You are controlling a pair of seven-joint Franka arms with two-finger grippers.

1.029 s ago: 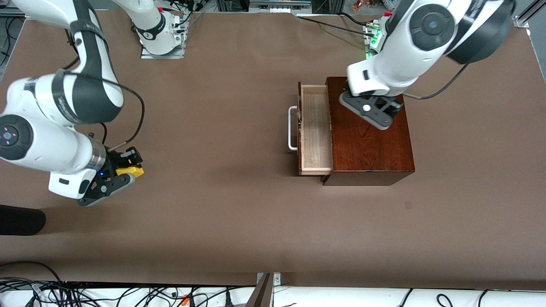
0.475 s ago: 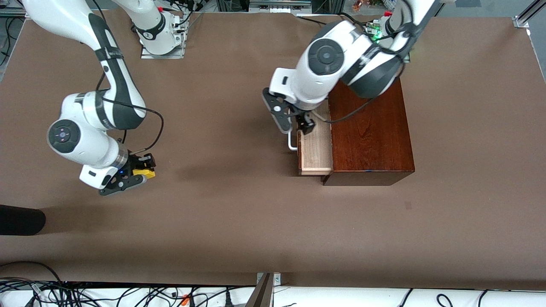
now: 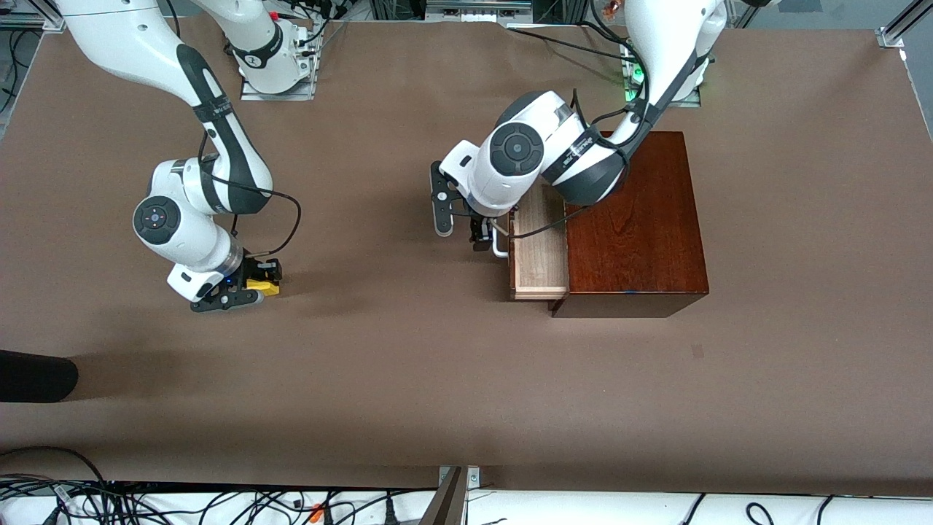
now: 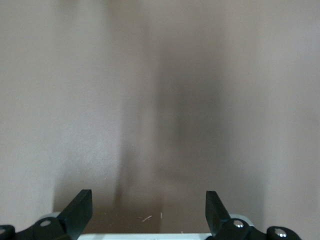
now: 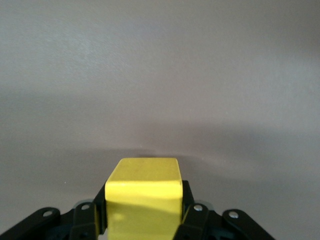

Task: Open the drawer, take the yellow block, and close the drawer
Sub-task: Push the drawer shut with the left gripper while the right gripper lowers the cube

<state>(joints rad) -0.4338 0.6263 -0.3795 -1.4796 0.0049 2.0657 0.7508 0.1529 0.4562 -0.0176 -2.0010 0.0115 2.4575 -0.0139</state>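
One small yellow block [image 3: 269, 289], rigid and probably light, sits pinched by its flat sides in the right claw [image 3: 264, 281] low over the bench [image 3: 408, 379]. The left claw [image 3: 475, 235], spread, hangs at the white handle [image 3: 500, 251] of the open drawer [image 3: 539, 248]; judged best pushed at its stiff front.

A brown table [image 3: 408, 379] fills the view. A tangle of black cables [image 3: 182, 507] runs along its edge nearest the front camera, on a white surface.

White arms [image 3: 219, 146], dark joint bands, black cables, black tools
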